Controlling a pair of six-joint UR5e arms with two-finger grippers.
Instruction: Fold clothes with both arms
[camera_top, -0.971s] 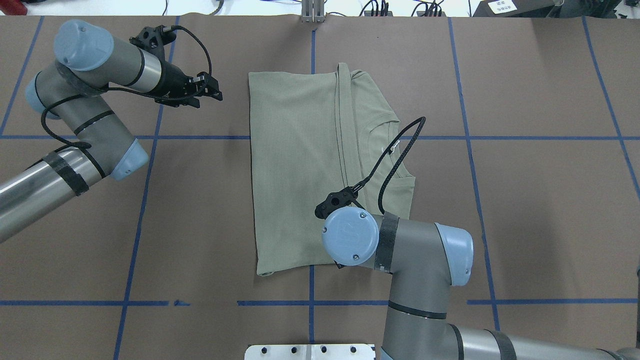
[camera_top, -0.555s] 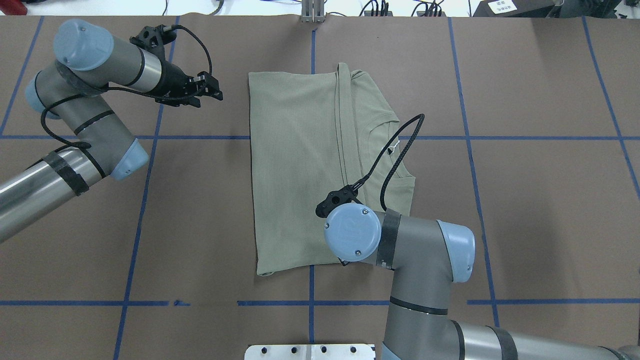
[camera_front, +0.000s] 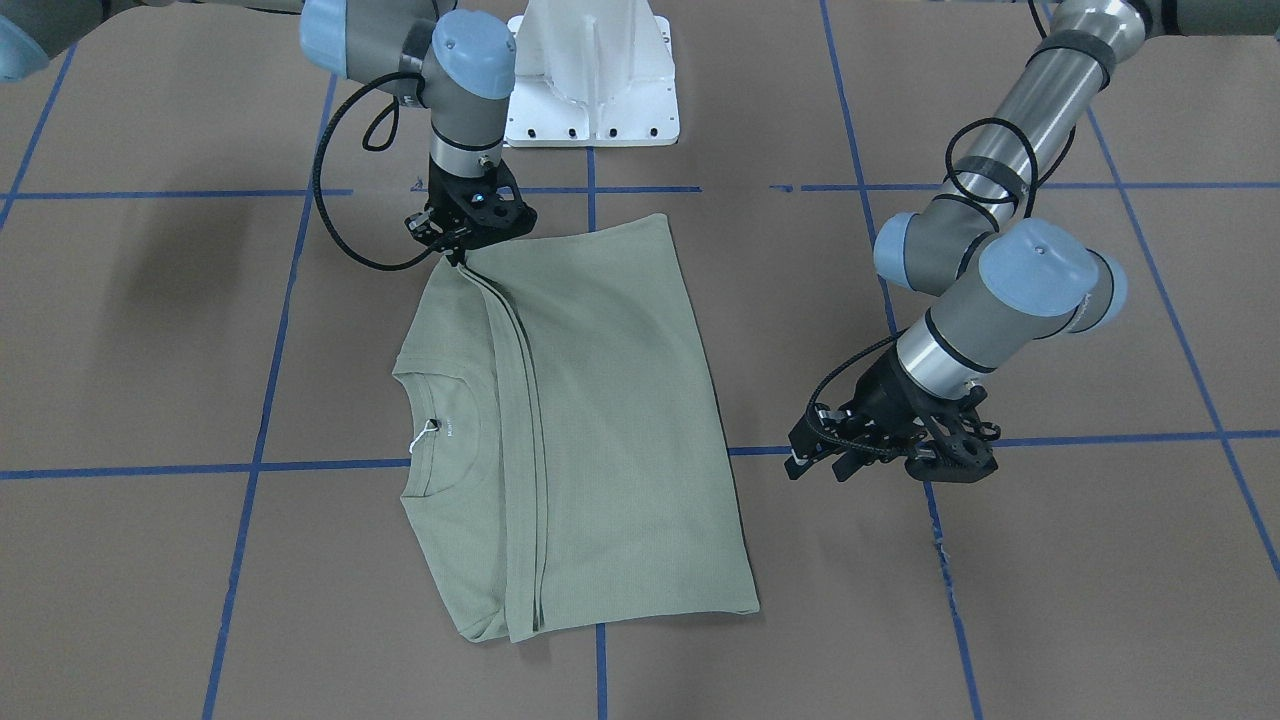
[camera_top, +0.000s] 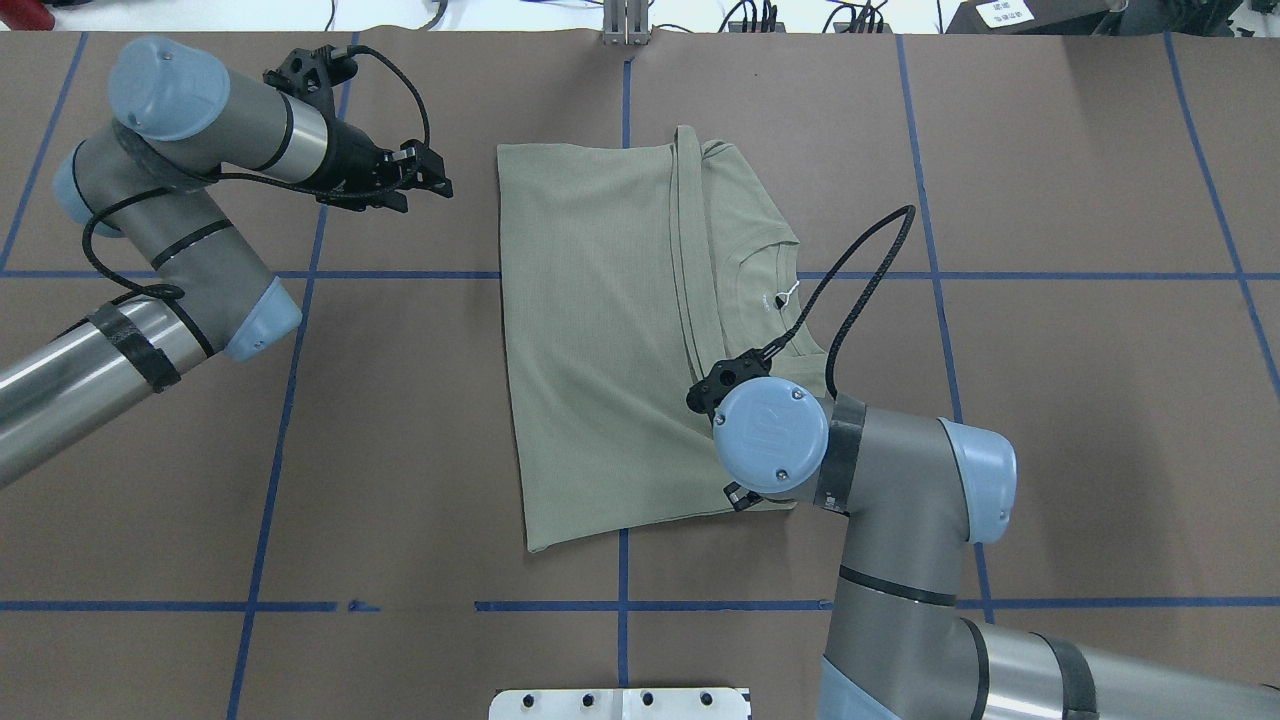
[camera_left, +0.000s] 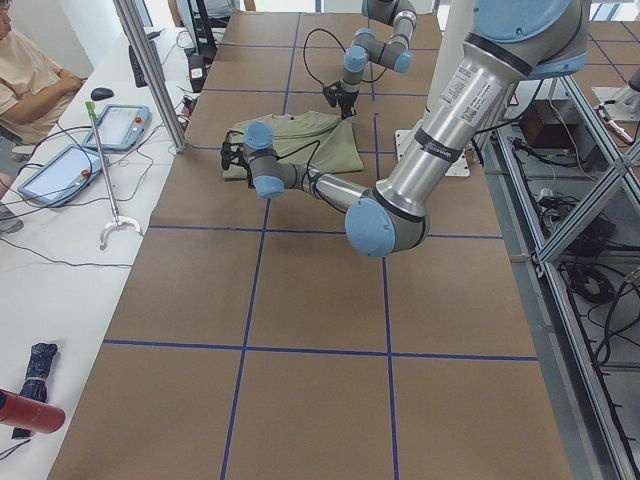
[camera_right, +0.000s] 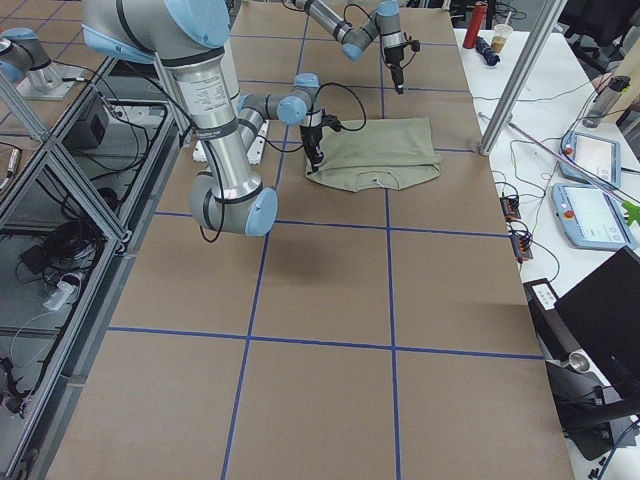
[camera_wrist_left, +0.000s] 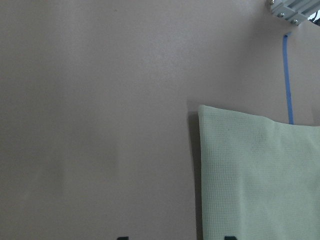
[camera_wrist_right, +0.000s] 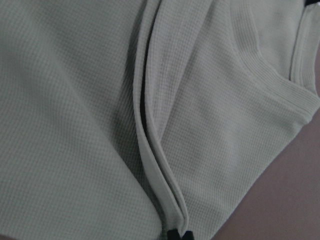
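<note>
The shirt (camera_top: 600, 330) lies flat mid-desk (camera_top: 1050, 400), already folded in lengthwise. One long panel is laid over the body, and its stacked edges run beside the collar (camera_front: 440, 430).

The right end effector (camera_front: 458, 258) is down at the shirt's robot-side end, tips pressed together on those stacked edges. It pinches the layers where the fold line meets the end, and the cloth rises slightly to it. I judge it grips there to draw the folded-over edge outward to the collar side, finishing the lengthwise fold.

The left end effector (camera_top: 430, 175) hangs over bare desk just off the shirt's far corner on the robot's left, touching nothing. Its fingers are spread, and it looks parked to take that corner.

- **Overhead:** gives the full shirt outline and the left arm's gap from it. The right tool is hidden under its own blue joint cap (useless for the grasp).
- **Front-facing:** shows the right tool on the cloth and the white tag string (camera_front: 425, 433) at the collar.
- **Right wrist:** the only close look, with dark fingertips (camera_wrist_right: 173, 234) shut on the ridge of the fold.
- **Left wrist:** the shirt corner sits ahead of the widely separated fingertips (camera_wrist_left: 229, 237), with bare desk between.
- **Side views:** too small to read any grip.
</note>
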